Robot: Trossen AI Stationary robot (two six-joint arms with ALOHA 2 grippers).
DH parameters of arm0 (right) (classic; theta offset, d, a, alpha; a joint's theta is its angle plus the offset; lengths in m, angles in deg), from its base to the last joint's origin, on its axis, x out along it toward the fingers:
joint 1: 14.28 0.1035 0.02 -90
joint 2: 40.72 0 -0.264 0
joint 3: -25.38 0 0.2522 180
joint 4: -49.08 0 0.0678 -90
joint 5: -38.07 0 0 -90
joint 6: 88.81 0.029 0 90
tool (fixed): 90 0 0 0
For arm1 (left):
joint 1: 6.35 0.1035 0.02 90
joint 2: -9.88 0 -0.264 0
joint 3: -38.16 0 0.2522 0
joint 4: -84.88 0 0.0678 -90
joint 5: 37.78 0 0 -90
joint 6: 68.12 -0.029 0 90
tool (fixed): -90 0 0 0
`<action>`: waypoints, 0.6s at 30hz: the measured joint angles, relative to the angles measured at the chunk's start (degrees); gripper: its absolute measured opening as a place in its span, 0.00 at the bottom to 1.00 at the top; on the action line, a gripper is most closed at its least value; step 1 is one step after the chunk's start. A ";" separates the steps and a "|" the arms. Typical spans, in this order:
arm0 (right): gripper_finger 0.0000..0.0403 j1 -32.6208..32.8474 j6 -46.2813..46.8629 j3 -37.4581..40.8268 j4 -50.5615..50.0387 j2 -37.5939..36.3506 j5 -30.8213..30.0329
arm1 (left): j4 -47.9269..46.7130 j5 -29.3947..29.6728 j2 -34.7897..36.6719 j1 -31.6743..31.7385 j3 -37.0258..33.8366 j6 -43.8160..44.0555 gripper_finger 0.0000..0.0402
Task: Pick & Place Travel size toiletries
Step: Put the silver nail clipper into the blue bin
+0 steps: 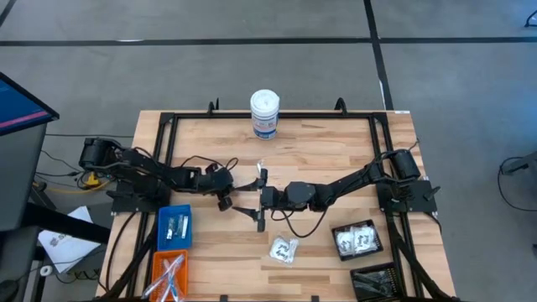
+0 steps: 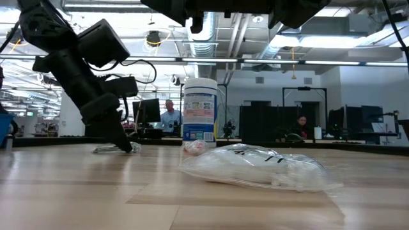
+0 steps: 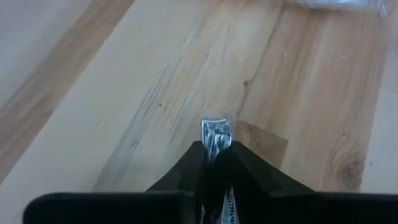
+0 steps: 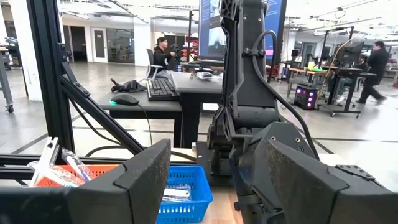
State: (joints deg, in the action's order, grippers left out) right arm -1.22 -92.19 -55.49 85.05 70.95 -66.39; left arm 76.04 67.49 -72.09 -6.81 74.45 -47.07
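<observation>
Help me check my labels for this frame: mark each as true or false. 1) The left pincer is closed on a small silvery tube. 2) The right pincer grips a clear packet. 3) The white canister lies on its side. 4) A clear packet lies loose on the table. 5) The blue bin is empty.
1) True: the left pincer pinches a small silvery tube just above the wooden table.
2) False: the right pincer is open and holds nothing.
3) False: the white canister stands upright near the table's far edge.
4) True: a clear packet with white contents lies apart from both arms.
5) False: the blue bin already holds small items.
</observation>
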 joint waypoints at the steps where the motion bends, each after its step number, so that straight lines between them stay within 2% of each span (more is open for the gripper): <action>1: 0.63 -0.02 0.00 0.00 -0.02 0.00 0.00 | -0.35 0.03 0.53 -0.22 -0.07 0.50 0.11; 5: 0.63 -0.09 -0.01 0.00 -0.01 0.00 0.00 | -2.32 0.44 4.89 -1.67 -0.36 2.02 0.11; 9: 0.63 -0.11 -0.02 0.00 -0.02 0.00 0.00 | -7.66 3.90 11.39 -4.04 -0.19 5.55 0.11; 13: 0.63 -0.11 -0.02 0.00 0.00 0.00 0.00 | -13.84 7.34 18.92 -7.19 -0.16 11.10 0.11; 18: 0.63 -0.32 -0.02 0.00 0.00 0.00 0.00 | -21.40 7.90 26.56 -11.17 -0.14 19.65 0.11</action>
State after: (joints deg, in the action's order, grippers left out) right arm -1.53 -92.21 -55.49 85.05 70.95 -66.39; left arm 54.64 75.39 -45.54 -17.99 74.31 -27.41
